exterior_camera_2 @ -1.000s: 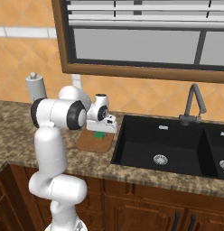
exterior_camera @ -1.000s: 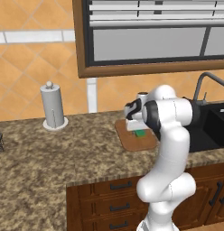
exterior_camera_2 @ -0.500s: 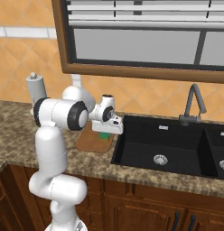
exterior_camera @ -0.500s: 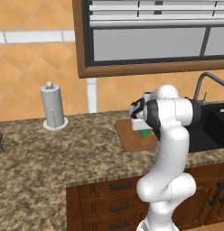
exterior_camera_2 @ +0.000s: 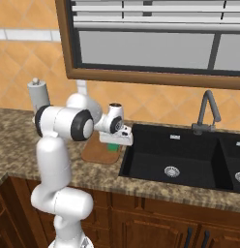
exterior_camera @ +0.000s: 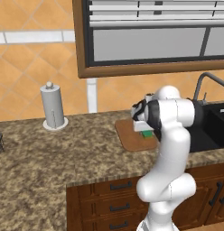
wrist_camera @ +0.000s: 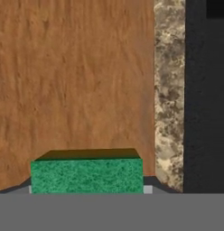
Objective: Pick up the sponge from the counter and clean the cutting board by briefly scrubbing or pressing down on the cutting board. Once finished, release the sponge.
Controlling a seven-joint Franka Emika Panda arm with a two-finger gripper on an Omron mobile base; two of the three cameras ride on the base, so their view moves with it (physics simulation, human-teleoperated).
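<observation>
No brand, label or legible writing appears on any item. The bench [exterior_camera: 50,158] is speckled brown-and-tan granite over dark wooden drawers [exterior_camera: 111,203] with black handles, backed by orange tiled wall and a dark-framed window [exterior_camera_2: 151,43]. The cutting board [exterior_camera: 132,135] lies flat near the bench's right end, its right edge just beside the black sink basin [exterior_camera_2: 180,160], with a narrow strip of granite between them, seen clearly in the hand view. The gripper [exterior_camera_2: 114,141] is over the board's right part, narrowed onto the sponge [wrist_camera: 86,176], whose green face sits between the finger tips; whether the sponge presses on the board or is slightly off it cannot be told. A paper towel holder [exterior_camera: 53,107] stands upright at the far left, well apart from the board. A dark faucet [exterior_camera_2: 207,109] rises behind the basin. Open granite extends left and near of the board.
</observation>
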